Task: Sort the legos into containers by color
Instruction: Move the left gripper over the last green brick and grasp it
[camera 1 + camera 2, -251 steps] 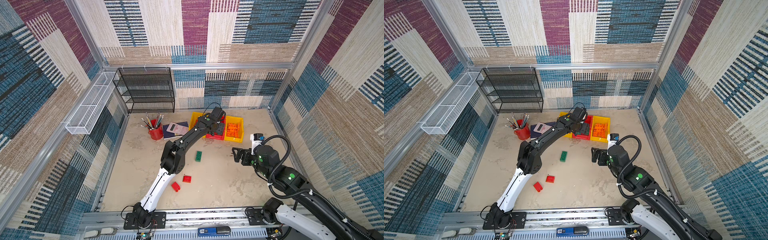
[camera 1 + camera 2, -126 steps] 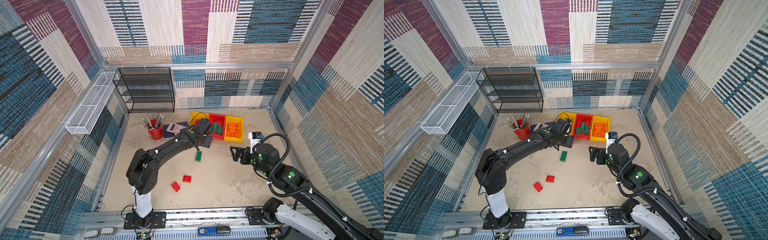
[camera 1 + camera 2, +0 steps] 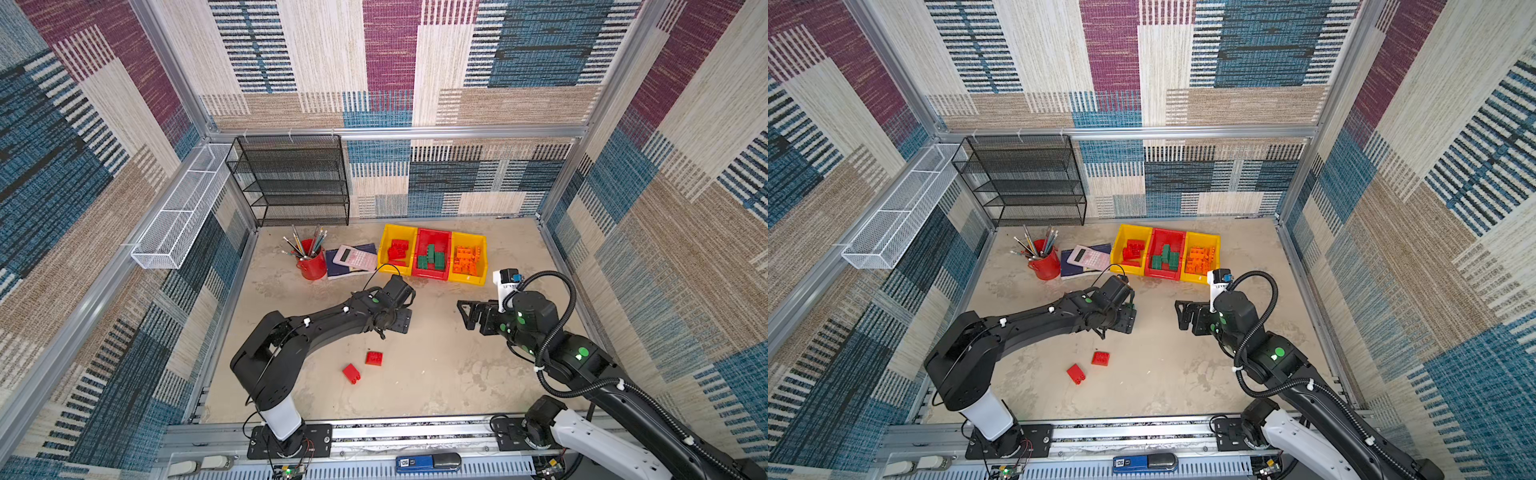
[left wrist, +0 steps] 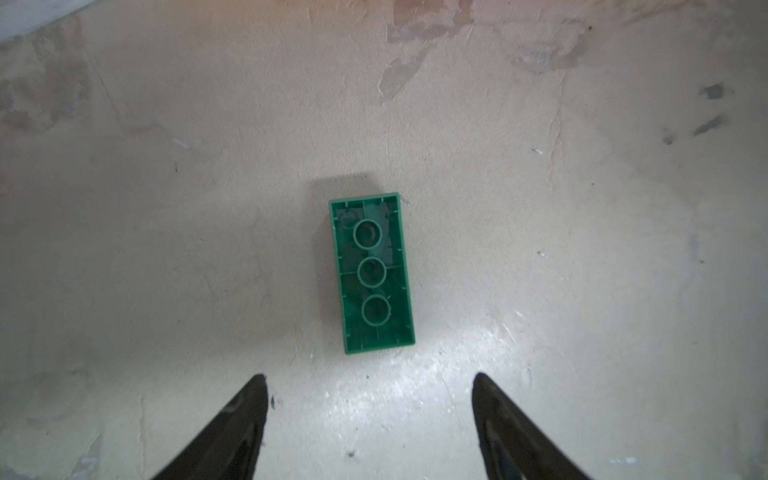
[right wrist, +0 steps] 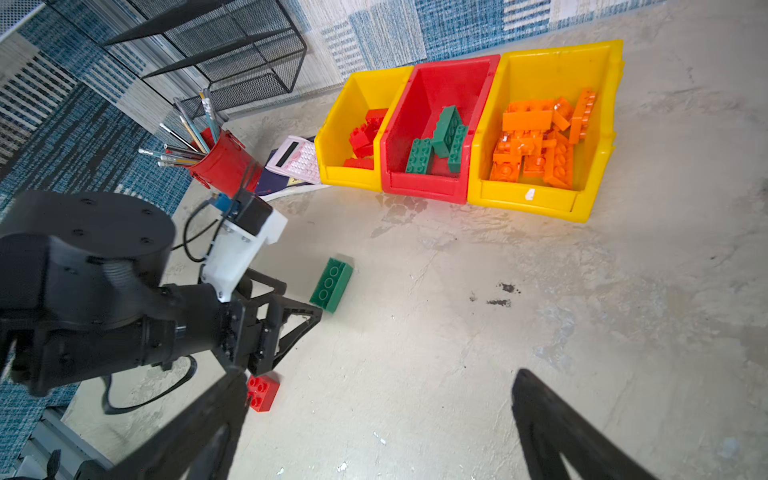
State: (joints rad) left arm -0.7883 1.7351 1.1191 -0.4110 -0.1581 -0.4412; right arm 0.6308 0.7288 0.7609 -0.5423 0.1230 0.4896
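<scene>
Green brick (image 4: 372,272) below my open left gripper (image 4: 369,376)

The brick lies hollow side up on the bare floor, just past my spread left fingertips and untouched. In both top views this spot is mid-frame, below the three bins (image 5: 424,189). Two red bricks (image 3: 374,358) lie lower in the frame. My right gripper (image 5: 376,376) hangs wide open and empty.

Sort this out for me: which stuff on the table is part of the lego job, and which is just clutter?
Job: green brick, loose red bricks, yellow bin holding red bricks, red bin holding green, yellow bin holding orange.

Lying about: pencil cup, calculator, blue book, black wire shelf, white wire basket.
</scene>
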